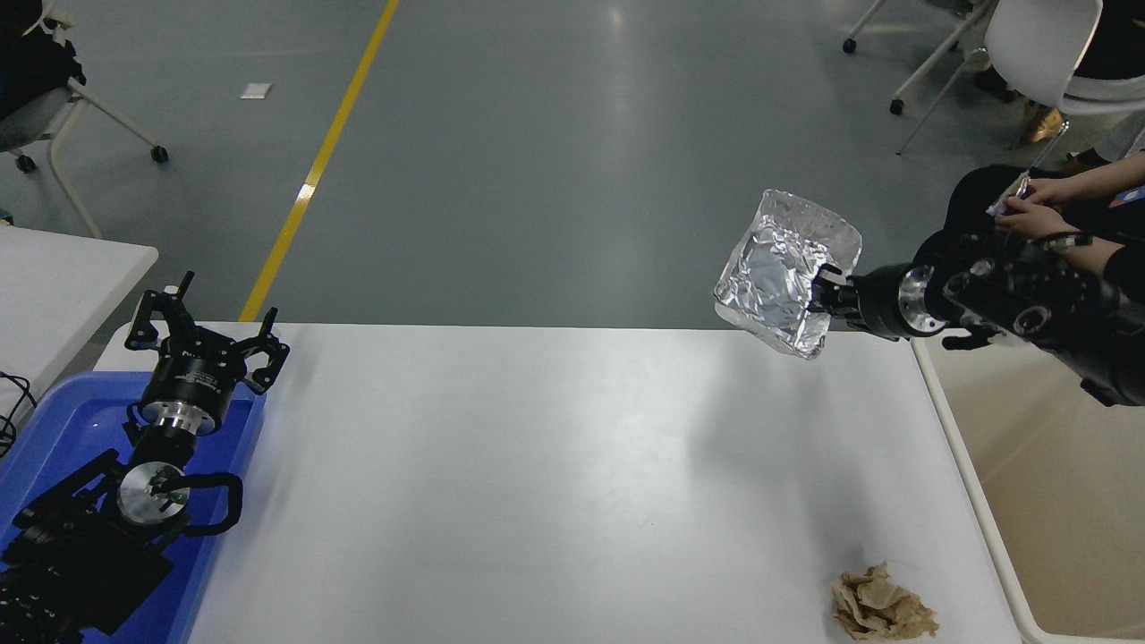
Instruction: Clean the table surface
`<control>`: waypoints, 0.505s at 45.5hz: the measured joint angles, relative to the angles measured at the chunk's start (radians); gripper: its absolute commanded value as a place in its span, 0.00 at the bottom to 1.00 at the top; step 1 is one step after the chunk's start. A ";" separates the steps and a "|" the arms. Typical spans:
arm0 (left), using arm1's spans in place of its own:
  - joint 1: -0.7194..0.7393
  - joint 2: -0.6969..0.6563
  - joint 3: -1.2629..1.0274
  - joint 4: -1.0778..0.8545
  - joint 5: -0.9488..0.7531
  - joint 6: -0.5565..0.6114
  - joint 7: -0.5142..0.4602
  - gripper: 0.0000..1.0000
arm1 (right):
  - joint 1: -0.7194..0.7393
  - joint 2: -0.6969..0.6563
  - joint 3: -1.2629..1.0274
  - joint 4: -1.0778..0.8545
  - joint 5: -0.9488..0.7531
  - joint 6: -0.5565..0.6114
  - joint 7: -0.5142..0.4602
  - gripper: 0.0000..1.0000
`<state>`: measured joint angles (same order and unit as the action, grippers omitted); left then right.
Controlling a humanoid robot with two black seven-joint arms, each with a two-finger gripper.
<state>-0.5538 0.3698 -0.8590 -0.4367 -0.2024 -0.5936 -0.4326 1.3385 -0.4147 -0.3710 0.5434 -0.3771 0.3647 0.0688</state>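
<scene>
Right pincer (827, 291) grips one foil tray (785, 270); one crumpled paper (881, 608) lies on the table surface (537, 483).

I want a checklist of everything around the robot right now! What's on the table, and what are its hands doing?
Surface: white table surface, mostly bare.
Job's things: crumpled foil tray, lifted off the table.
Clutter: brown paper wad at the near right.
Hands: right hand shut on the foil tray; left hand open, parked over the blue bin.
Cables: black cable at the left edge.
Surroundings: beige bin right of table; seated person; chairs.
</scene>
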 measured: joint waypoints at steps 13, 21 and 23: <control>0.000 0.000 0.000 0.000 0.000 0.000 0.000 1.00 | 0.065 -0.075 0.063 -0.019 0.002 0.029 0.000 0.00; 0.000 0.000 0.000 0.000 0.000 0.000 0.000 1.00 | 0.059 -0.105 0.072 -0.103 0.004 0.034 -0.001 0.00; 0.000 0.000 0.000 0.000 0.000 0.000 0.000 1.00 | 0.047 -0.110 0.072 -0.132 0.004 0.036 -0.001 0.00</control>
<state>-0.5538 0.3698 -0.8590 -0.4370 -0.2024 -0.5936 -0.4326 1.3856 -0.5245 -0.2987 0.4114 -0.3727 0.4002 0.0675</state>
